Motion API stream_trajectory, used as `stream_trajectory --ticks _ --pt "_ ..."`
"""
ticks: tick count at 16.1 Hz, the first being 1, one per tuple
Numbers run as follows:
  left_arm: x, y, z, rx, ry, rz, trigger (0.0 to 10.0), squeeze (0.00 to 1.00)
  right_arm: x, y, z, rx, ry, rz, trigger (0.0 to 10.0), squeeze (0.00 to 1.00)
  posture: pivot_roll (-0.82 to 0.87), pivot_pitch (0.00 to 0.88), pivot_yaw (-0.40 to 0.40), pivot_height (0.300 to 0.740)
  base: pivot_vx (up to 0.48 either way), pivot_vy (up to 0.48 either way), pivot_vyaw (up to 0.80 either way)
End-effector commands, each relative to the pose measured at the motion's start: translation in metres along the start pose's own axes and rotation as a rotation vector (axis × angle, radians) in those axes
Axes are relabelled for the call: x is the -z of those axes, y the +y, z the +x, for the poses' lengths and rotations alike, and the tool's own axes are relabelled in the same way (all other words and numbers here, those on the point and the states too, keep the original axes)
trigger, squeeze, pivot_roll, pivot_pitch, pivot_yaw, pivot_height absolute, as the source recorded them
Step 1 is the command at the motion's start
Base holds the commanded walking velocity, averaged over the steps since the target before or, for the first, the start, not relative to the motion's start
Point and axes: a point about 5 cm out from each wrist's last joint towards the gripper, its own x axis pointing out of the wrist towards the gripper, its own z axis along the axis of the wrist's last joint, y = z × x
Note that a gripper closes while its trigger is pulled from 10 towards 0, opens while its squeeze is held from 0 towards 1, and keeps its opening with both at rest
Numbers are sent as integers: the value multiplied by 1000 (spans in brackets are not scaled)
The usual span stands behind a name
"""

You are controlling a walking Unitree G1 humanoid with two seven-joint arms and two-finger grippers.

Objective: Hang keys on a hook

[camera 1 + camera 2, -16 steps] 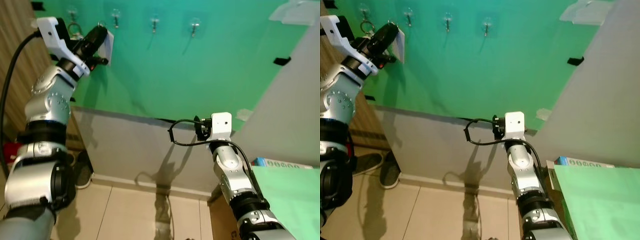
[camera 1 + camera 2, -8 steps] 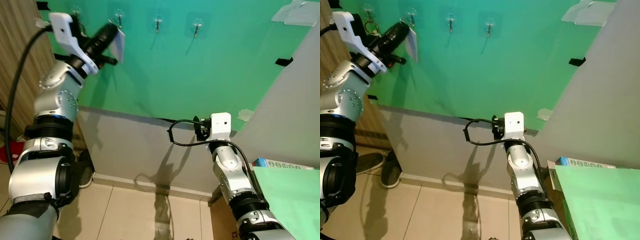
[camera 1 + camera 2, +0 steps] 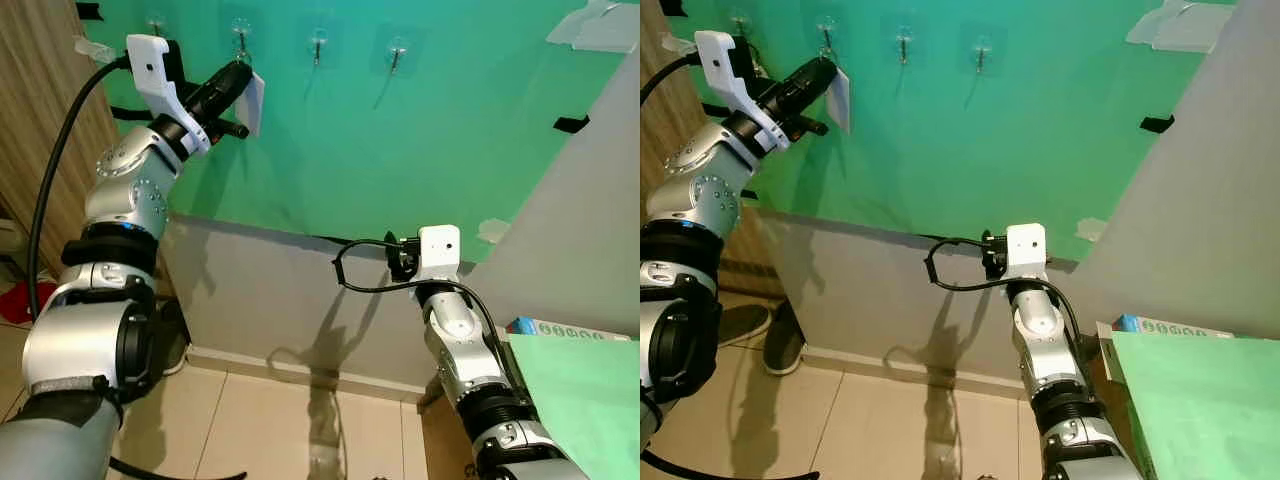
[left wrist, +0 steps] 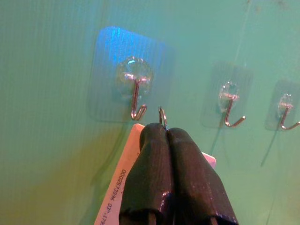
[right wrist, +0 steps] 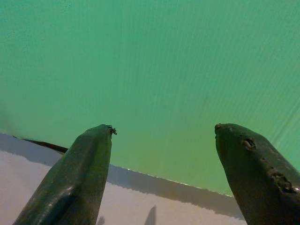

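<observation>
Key ring [image 4: 162, 116] and white tag [image 4: 123, 176] — just beside hook [image 4: 136, 100]

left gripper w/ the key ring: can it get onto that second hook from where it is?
Probably yes. The left gripper, shut on the key ring, sits just beside the hook, with bare green wall between them and nothing in the way.

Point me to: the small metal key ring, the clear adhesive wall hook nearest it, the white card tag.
small metal key ring [image 4: 162, 115], left wrist view, on the wire loop above the shut fingers.
clear adhesive wall hook [image 4: 136, 98], left wrist view, on its metal stem.
white card tag [image 3: 253, 100], left eye view, on the card's face.
</observation>
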Motion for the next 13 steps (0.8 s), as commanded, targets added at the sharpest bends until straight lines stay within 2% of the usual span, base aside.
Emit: stream_trajectory --ticks 1,6,9,13 --pt "-10 -5 9 26 -18 22 10000 0 -1 -6 -2 17 -11 -11 10000 0 42 0 -44 740 0 0 0" --pt "-12 -7 14 33 -25 12 10000 0 0 -8 -4 27 -10 -13 10000 0 30 0 -35 740 0 0 0" --pt "-9 -3 14 0 -23 -22 10000 0 2 -9 -5 31 -6 -8 10000 0 28 0 -33 740 0 0 0" --pt "-9 -4 12 11 -38 -21 10000 0 3 -9 -6 30 -2 -10 10000 0 26 0 -31 740 0 0 0"
